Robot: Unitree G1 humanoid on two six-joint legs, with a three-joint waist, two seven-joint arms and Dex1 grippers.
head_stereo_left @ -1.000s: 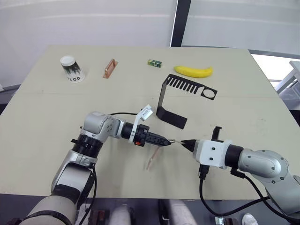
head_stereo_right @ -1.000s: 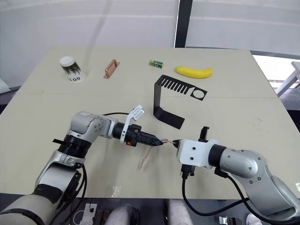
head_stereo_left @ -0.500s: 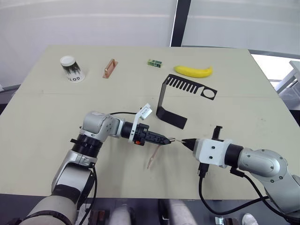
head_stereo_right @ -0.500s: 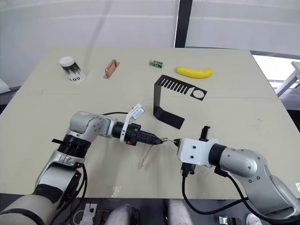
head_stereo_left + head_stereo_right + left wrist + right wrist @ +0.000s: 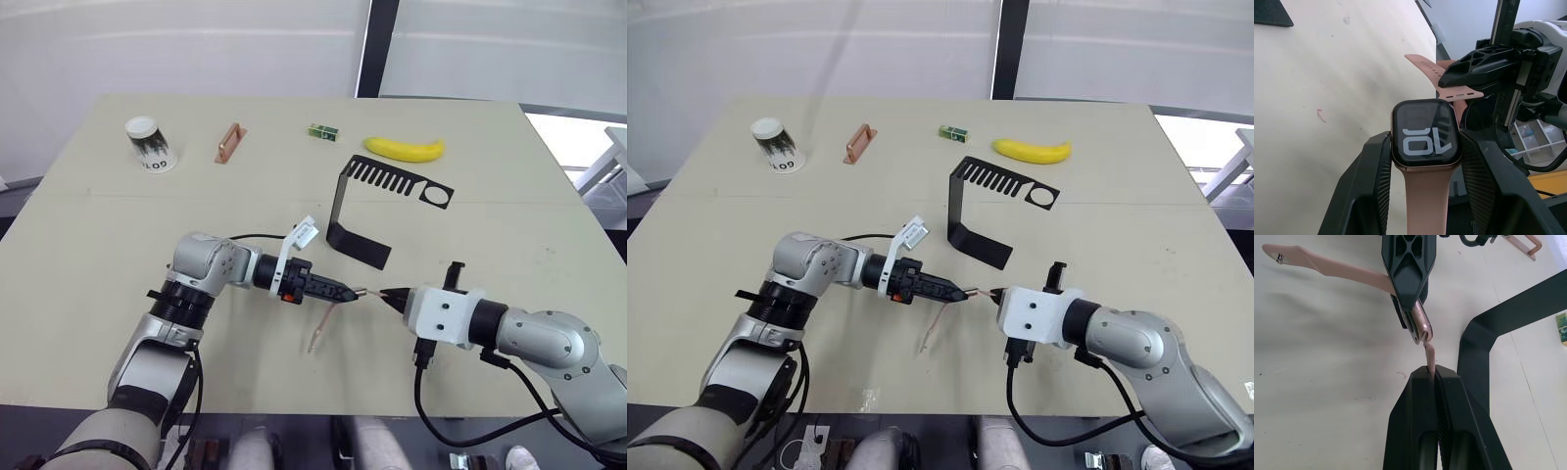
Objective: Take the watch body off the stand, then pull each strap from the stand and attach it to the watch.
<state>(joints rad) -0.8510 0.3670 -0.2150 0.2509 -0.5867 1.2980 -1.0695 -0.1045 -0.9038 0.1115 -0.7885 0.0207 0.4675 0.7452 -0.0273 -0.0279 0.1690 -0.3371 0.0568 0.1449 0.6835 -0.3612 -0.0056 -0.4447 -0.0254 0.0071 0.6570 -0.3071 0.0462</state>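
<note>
Watch (image 5: 1424,132) clamped by its sides in the left tool (image 5: 345,292), screen lit, held in the air just in front of the stand (image 5: 364,210), nearer the robot. One pink strap (image 5: 320,327) already fixed to the watch, hanging down from it toward the desk (image 5: 78,245), tip just above or on the surface (hard to tell which). Second strap (image 5: 1429,354) pinched flat in the right tool (image 5: 388,297), jaws narrow on it, short free end pushed up against the watch's open edge. Tools tip to tip, nearly touching, left one pointing right and right one pointing left, both in front of the stand's base. Stand upright on its flat base near the desk's middle, comb arm with the round hole reaching right, bare of watch and straps. Beyond the stand, toward the far edge: banana (image 5: 404,149) just behind the comb arm, small green block (image 5: 321,131) left of that, copper bar (image 5: 228,142) further left, paper cup (image 5: 150,143) mouth down (printing upside down) furthest left.
</note>
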